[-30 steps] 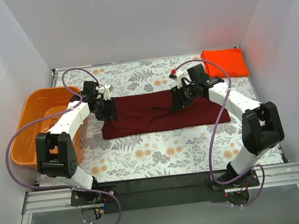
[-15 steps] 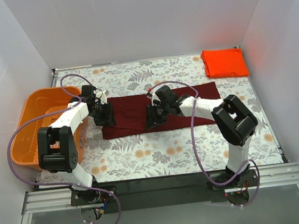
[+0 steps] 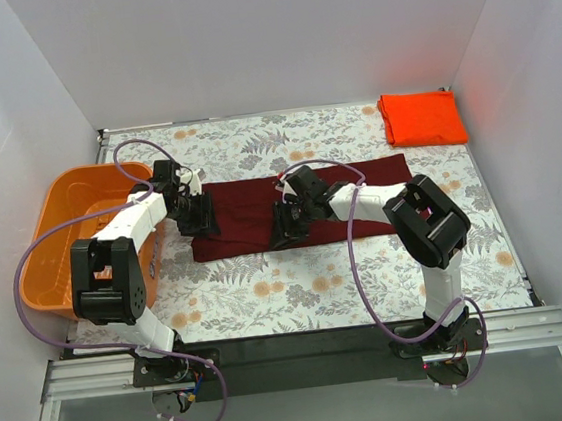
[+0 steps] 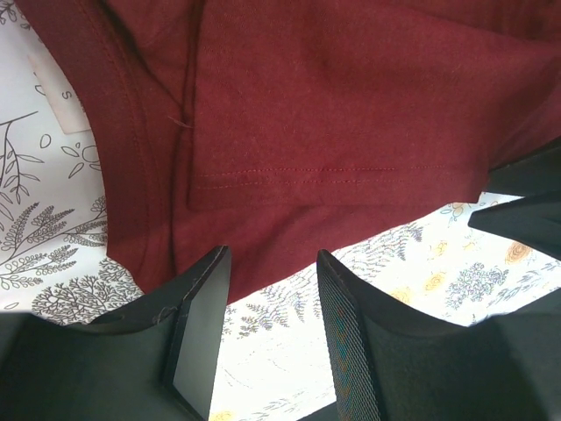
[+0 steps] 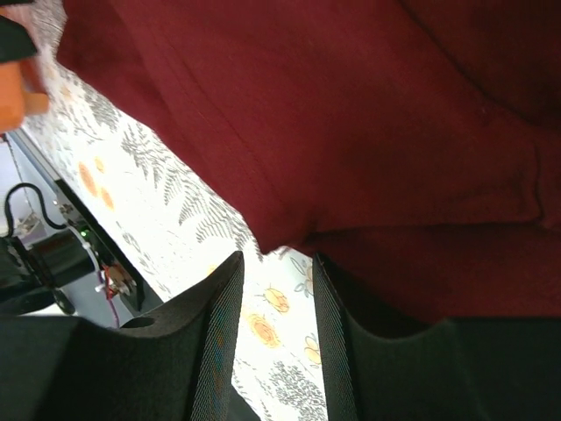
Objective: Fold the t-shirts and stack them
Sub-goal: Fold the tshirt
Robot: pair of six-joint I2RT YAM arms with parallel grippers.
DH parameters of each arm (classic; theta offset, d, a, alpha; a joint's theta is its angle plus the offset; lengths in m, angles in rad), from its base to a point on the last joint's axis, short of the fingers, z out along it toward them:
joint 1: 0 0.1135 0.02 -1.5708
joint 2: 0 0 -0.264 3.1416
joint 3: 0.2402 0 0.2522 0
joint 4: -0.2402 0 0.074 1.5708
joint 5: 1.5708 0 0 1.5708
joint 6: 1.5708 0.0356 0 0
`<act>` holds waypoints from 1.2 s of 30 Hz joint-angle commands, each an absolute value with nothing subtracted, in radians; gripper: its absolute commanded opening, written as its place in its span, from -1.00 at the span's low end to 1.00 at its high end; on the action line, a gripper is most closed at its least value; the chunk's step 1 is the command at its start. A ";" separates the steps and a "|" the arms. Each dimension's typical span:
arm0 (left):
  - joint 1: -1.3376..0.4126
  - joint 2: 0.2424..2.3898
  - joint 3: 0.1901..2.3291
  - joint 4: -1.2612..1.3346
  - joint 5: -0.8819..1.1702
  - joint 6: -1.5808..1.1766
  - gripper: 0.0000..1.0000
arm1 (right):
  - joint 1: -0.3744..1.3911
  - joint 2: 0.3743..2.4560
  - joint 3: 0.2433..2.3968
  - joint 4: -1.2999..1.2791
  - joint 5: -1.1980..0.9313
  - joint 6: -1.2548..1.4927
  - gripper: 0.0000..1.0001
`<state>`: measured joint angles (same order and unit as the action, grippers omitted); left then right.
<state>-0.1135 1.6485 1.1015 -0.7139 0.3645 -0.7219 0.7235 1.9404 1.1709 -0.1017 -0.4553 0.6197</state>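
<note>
The dark maroon t-shirt (image 3: pixel 251 209) lies partly folded as a long strip across the middle of the flowered table. The bright orange-red t-shirt (image 3: pixel 422 117) is a folded rectangle at the back right corner. My left gripper (image 3: pixel 199 217) is over the maroon shirt's left end, open and empty; in the left wrist view (image 4: pixel 267 272) its collar and a stitched hem (image 4: pixel 333 175) lie just ahead of the fingers. My right gripper (image 3: pixel 285 228) is at the shirt's near edge in the middle, open and empty; in the right wrist view (image 5: pixel 276 267) a cloth corner (image 5: pixel 272 237) hangs just above the gap.
An orange plastic basket (image 3: pixel 62 233) stands at the table's left edge, beside my left arm. White walls close in the table on three sides. The black base rail runs along the near edge. Purple cables loop off both arms.
My right gripper has swung left from the shirt's right part to its middle near edge, carrying cloth over so the shirt is narrower. My left gripper has barely moved.
</note>
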 commanded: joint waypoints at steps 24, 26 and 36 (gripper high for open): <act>-0.114 1.684 1.103 -0.710 0.328 -0.723 -0.14 | 0.729 2.025 1.238 -0.049 -0.463 0.667 -0.97; -0.114 1.697 1.100 -0.707 0.319 -0.724 -0.14 | 0.727 2.028 1.236 -0.049 -0.465 0.669 -0.97; -0.114 1.758 1.115 -0.670 0.288 -0.738 -0.12 | 0.719 2.026 1.232 -0.048 -0.477 0.664 -0.97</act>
